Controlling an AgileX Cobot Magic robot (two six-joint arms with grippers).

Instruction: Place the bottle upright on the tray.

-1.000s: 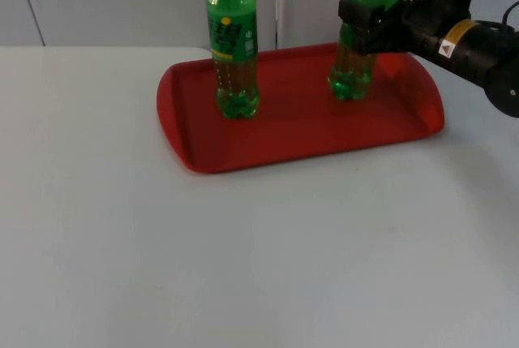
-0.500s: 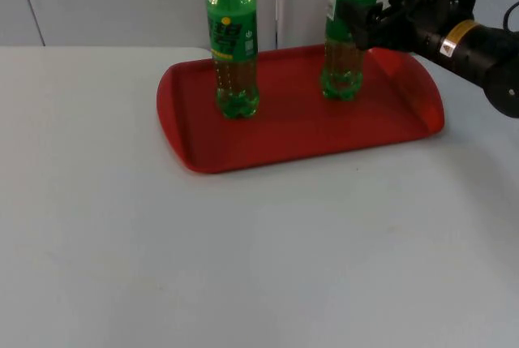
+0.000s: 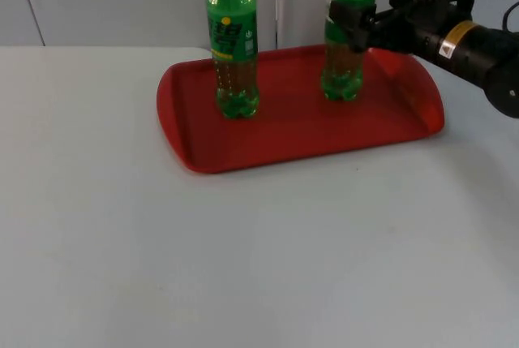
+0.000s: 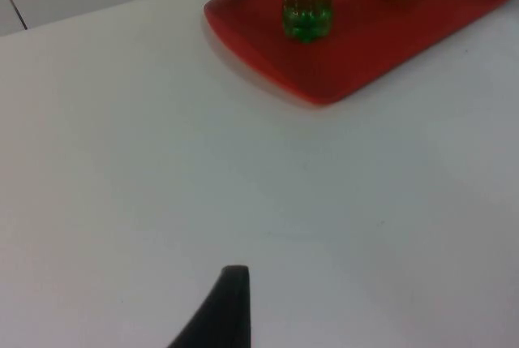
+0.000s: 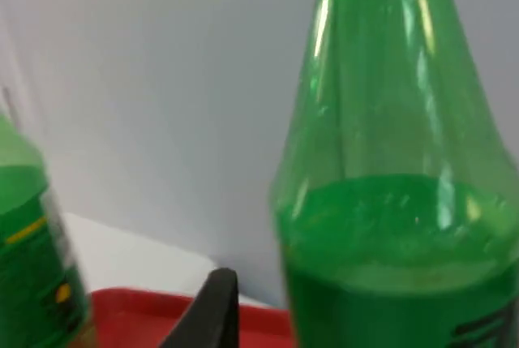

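Right tool [image 3: 350,25] open at bottle [image 3: 345,40], upright on red tray [image 3: 292,133], far right side. Second bottle [image 3: 232,44] upright on tray's left part, green liquid low in both. Left tool [image 4: 223,307] waits above bare white desk [image 3: 162,251], opening unclear.

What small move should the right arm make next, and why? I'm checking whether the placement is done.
Probably back the open right gripper away. The bottle it has released already stands upright with its base on the red tray, beside the other bottle. The left gripper waits over bare table.
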